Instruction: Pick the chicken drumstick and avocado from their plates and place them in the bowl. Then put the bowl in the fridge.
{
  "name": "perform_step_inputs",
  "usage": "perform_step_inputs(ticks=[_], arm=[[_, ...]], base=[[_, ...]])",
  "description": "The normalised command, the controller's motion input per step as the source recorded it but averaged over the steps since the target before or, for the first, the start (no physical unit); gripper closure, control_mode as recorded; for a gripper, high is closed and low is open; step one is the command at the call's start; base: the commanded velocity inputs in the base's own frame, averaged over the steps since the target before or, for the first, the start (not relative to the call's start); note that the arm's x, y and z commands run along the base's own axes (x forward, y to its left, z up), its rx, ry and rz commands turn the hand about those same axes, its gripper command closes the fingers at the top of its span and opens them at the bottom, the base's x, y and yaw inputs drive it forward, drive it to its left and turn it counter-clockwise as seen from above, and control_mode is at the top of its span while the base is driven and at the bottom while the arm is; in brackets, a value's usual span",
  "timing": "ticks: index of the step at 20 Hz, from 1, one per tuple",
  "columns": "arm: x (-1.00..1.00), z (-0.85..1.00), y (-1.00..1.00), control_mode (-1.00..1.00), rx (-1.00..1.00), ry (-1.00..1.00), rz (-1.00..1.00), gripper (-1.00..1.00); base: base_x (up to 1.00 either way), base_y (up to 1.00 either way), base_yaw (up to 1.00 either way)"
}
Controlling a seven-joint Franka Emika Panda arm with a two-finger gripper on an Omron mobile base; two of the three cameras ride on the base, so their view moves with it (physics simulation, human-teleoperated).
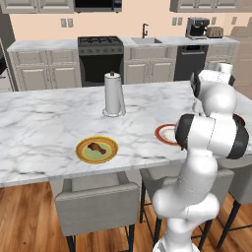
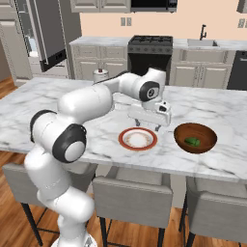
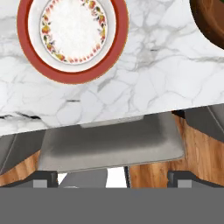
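The chicken drumstick (image 1: 97, 146) lies on the yellow-rimmed plate (image 1: 81, 156) near the counter's front edge. The red-rimmed plate (image 2: 138, 146) has nothing on it. To its right stands the brown bowl (image 2: 206, 143), and the green avocado (image 2: 193, 142) lies inside it. My gripper (image 2: 147, 124) hangs open and empty high above the counter's front edge. In the hand view the red plate (image 3: 74, 77) is at the upper left and the bowl's rim (image 3: 209, 24) is at the top right. The fridge (image 2: 47, 34) stands at the back left with a door swung open.
A paper towel roll (image 1: 114, 93) stands upright mid-counter behind the yellow plate. Grey stools (image 2: 131, 195) line the counter's near side. Beyond the counter are a stove (image 1: 101, 59) and a sink (image 1: 146, 40).
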Motion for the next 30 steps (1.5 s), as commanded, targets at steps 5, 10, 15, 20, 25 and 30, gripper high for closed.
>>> perform_step_inputs(ticks=[5, 10, 15, 20, 25, 30], arm=[[-0.06, 0.18, 0.86, -1.00, -0.04, 0.00, 0.13, -1.00], [-0.18, 0.05, 0.77, -1.00, 0.00, 0.00, 0.14, -1.00], [-0.12, 0.03, 0.80, -1.00, 0.00, 0.00, 0.17, -1.00], [-0.06, 0.00, 0.81, -1.00, 0.00, 0.00, 0.23, -1.00], [0.00, 0.00, 0.78, -1.00, 0.04, 0.00, 0.16, -1.00], [0.00, -0.03, 0.73, -1.00, 0.03, 0.00, 0.08, -1.00]], base=[[0.00, 0.00, 0.00], [0.00, 0.00, 0.00], [0.00, 0.00, 0.00], [0.00, 0.00, 0.00], [0.00, 0.00, 0.00], [0.00, 0.00, 0.00]])
